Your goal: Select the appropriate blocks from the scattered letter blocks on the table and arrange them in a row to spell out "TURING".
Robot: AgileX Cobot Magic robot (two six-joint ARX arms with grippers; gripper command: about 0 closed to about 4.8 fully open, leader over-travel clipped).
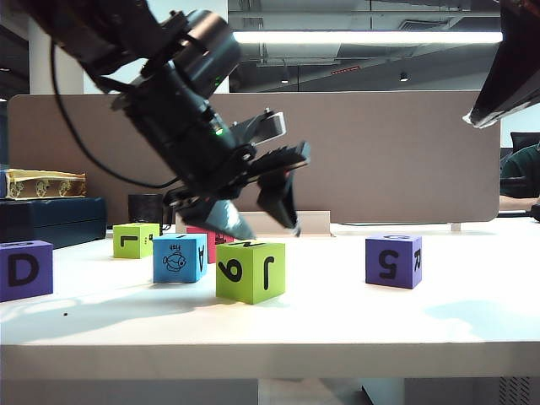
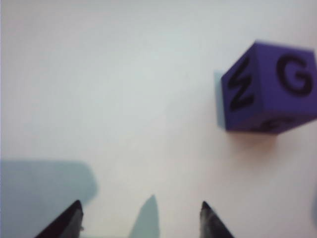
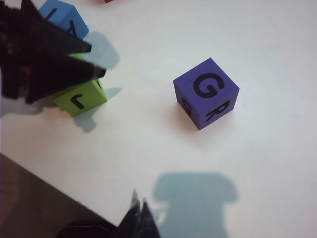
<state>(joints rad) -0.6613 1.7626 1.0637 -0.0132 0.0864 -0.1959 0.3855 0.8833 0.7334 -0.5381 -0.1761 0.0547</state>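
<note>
Several letter blocks sit on the white table (image 1: 337,312): a purple D (image 1: 25,270), a lime green L (image 1: 135,240), a blue fish block (image 1: 179,257), a red one (image 1: 213,242) mostly hidden behind it, a lime green 9/J (image 1: 251,271) and a purple 5/R (image 1: 393,261). My left gripper (image 1: 270,228) hangs tilted just above and behind the 9/J block. In its wrist view the left gripper (image 2: 141,218) is open over bare table, apart from the purple G block (image 2: 270,89). My right gripper (image 3: 140,212) is shut and empty, high near the table's front edge, away from the purple G block (image 3: 205,99).
A black mug (image 1: 148,207) stands at the back left before the grey-brown divider panel (image 1: 380,152). A dark case (image 1: 51,221) with a yellowish box (image 1: 42,182) on it is at far left. The right arm (image 1: 510,72) hangs at the upper right.
</note>
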